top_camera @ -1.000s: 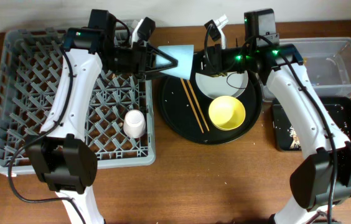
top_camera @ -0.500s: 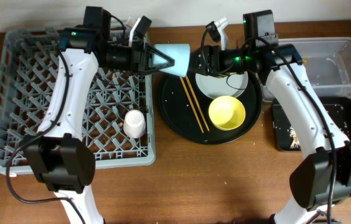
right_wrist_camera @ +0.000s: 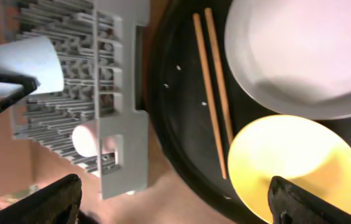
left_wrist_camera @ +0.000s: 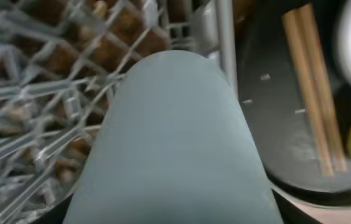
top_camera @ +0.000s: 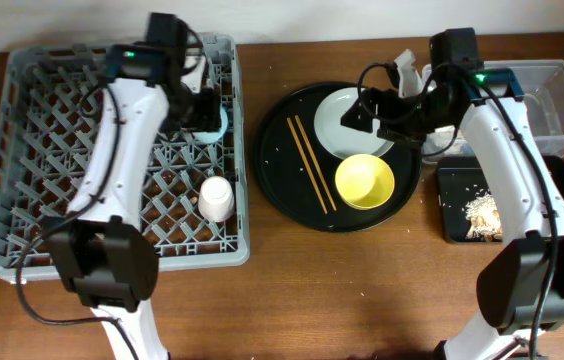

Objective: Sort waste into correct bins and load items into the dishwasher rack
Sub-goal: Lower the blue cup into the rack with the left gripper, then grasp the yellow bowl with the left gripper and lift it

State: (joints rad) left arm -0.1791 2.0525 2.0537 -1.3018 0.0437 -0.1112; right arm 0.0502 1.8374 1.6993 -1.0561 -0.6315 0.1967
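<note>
Holding the small blue cup [left_wrist_camera: 175, 143] with my left jaws closed around it, over the back right part of the dishwasher rack [top_camera: 52, 190], near the rim; can't tell if it's touching the pegs; the pinkish-white cup [top_camera: 216, 198] sits in the rack closer to the front. My right jaws are spread wide with nothing in them, hanging above the pale grey plate [top_camera: 337, 125] on the round black tray [top_camera: 282, 200]; yellow bowl [top_camera: 364, 181] just in front of the plate, chopsticks [top_camera: 309, 165] side by side to their left. Clear tub [top_camera: 552, 95] and black rectangular tray [top_camera: 457, 215] with food scraps [top_camera: 482, 215] sit on the surface at far right.
</note>
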